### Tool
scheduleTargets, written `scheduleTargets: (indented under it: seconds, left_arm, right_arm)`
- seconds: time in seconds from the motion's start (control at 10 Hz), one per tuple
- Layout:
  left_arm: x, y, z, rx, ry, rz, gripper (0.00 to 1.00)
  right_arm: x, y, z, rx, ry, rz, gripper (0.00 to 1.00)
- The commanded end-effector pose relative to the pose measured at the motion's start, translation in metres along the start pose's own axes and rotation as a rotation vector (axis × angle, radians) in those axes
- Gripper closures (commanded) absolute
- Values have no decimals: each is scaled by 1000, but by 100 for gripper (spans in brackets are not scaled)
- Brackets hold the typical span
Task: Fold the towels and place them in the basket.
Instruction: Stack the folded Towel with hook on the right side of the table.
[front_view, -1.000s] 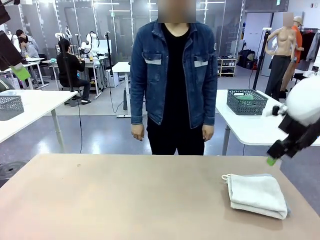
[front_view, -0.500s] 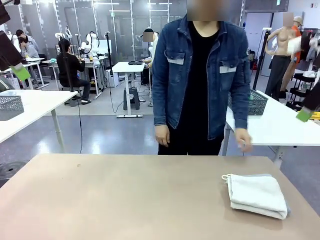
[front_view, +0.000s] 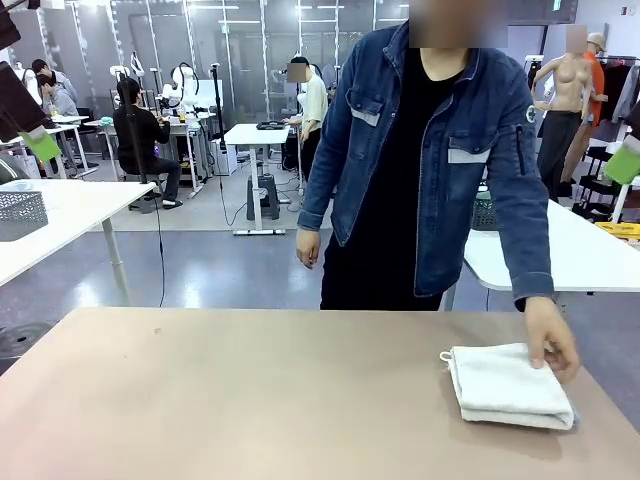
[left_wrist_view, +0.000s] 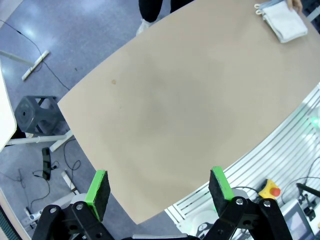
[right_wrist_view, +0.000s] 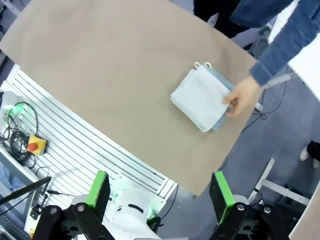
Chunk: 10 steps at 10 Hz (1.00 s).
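Two folded towels (front_view: 508, 384) are being held stacked at the desk's (front_view: 250, 400) right end by a person's hand (front_view: 553, 347); both grippers' fingers (right_wrist_view: 98, 189) are spread, raised; the hand is best avoided

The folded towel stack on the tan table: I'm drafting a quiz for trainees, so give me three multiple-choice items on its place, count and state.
1. Where does the folded cream-white terry towel stack lie on the tan table?
A centre
B robot's right side
C robot's left side
2. How many towels are stacked?
A one
B two
C four
3. What touches the stack?
A the person's hand
B right gripper
C nothing

B: it lies at the front view's right.
B: a blue-grey towel edge shows under the cream one.
A: fingers rest on its edge.
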<state>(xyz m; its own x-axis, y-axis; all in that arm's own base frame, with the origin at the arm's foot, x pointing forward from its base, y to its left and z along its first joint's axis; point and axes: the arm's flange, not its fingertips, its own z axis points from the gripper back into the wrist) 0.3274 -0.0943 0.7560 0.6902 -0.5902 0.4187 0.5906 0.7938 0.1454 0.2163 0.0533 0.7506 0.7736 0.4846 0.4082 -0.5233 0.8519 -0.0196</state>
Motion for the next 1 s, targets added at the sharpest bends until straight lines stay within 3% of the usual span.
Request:
scheduleTargets:
  seconds: [0.0,0.9]
  left_arm:
    - [-1,-1,3,-5,12,10,0]
    - [-1,-1,3,-5,12,10,0]
  right_arm:
    - [-4,10,-19,19,20,-41,0]
    - [-2,7,-4,10,6,-3,0]
